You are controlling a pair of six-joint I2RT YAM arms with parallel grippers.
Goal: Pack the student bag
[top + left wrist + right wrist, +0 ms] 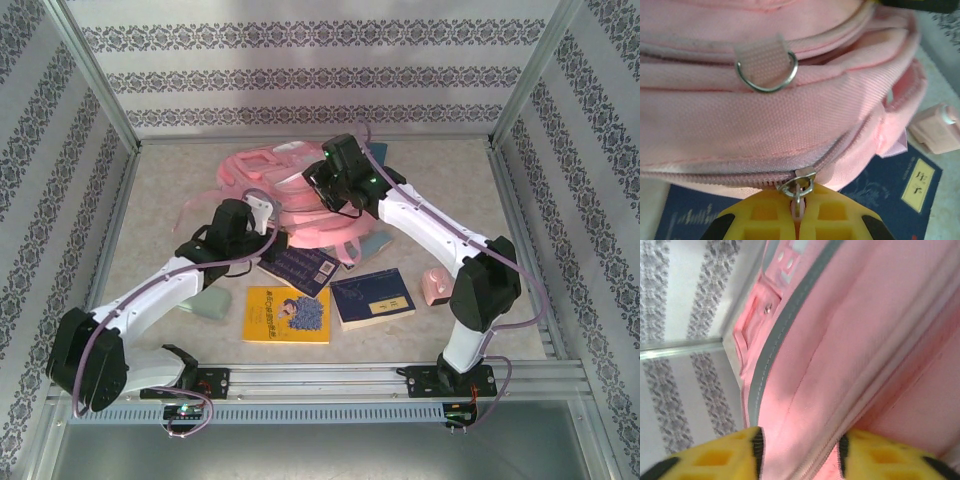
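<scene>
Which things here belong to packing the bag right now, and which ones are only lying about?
In use: bag; zip pull, pinched by the left hand; right hand, open at the bag.
Lying about, not packed: yellow book, navy books, pink box, teal pouch.

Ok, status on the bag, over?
Left tool shut on zip pull. Right tool open astride bag fabric. Navy book right by the zip.

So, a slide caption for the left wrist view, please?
Left gripper pinches the zipper pull of the pink student bag.
</scene>
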